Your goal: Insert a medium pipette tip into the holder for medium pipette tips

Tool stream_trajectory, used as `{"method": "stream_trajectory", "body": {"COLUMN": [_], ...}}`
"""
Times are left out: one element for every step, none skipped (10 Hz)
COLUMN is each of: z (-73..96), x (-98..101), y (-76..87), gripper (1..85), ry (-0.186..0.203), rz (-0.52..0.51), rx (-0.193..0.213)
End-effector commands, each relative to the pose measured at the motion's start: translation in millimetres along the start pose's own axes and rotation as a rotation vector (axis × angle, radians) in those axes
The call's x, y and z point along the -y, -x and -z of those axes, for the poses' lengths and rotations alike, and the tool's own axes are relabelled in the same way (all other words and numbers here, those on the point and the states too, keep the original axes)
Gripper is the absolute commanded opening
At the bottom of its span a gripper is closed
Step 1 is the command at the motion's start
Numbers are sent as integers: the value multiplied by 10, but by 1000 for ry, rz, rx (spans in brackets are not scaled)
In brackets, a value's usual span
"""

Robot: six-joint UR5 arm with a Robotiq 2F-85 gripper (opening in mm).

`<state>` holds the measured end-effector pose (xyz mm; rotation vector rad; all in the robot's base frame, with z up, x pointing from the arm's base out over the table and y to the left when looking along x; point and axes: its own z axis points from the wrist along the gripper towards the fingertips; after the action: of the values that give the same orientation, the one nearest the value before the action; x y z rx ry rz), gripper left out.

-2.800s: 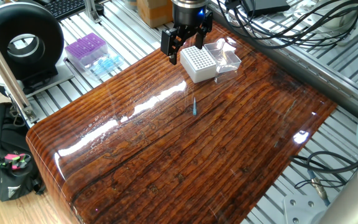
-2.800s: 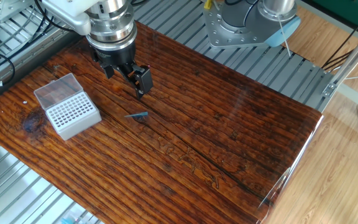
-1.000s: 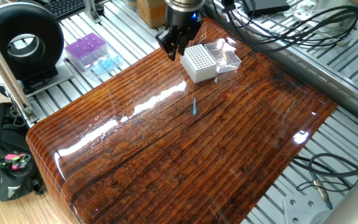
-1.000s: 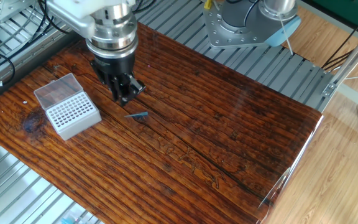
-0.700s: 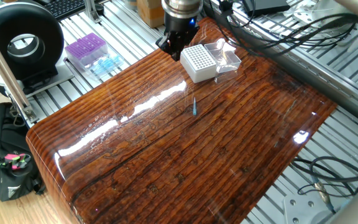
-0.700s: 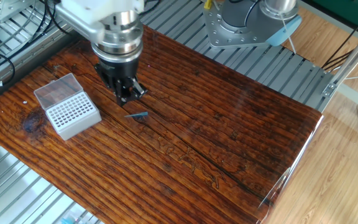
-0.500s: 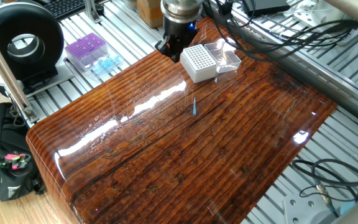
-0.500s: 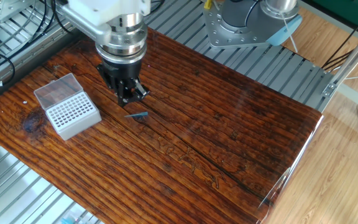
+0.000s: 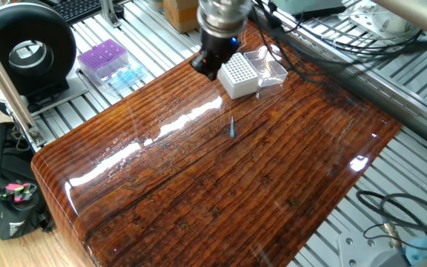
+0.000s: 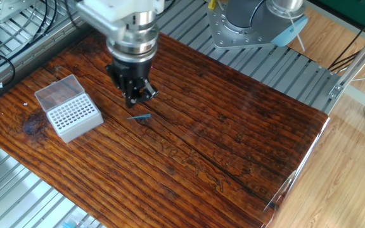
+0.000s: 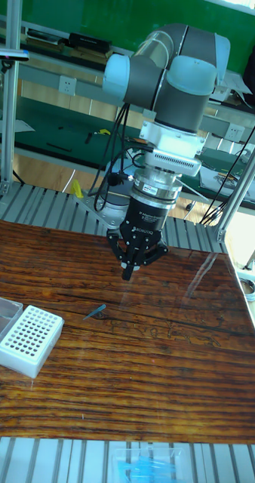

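The tabletop (image 9: 273, 170) is showing glossy dark wood grain with bright glare streaks and is sitting on a ribbed aluminium frame (image 9: 391, 81). Cables (image 9: 325, 33) are trailing behind it. A purple box (image 9: 102, 58) is sitting off the wood. The pipette tip (image 9: 231, 129) is lying flat on the wood, near the white holder (image 9: 236, 74) (clear lid open). The claw (image 11: 128, 270) is hanging above the tip, fingers pressed together, gripping nothing.
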<state>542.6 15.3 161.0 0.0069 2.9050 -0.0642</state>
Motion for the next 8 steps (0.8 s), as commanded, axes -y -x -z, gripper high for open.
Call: {"method": "stream_trajectory", "body": {"z": [-37, -49, -67, -116, -210, -280, -321, -367], "x": [57, 111, 131, 85, 58, 44, -2, -50], "y": [-276, -281, -247, -288, -330, -353, -358, -355], "gripper": [10, 10, 10, 10, 10, 10, 10, 10], "ry": [-13, -28, -41, -41, -44, -44, -31, -22], "rz": [-24, -33, -47, -66, -73, -70, -81, -109], "rx": [56, 86, 118, 123, 125, 126, 129, 131]}}
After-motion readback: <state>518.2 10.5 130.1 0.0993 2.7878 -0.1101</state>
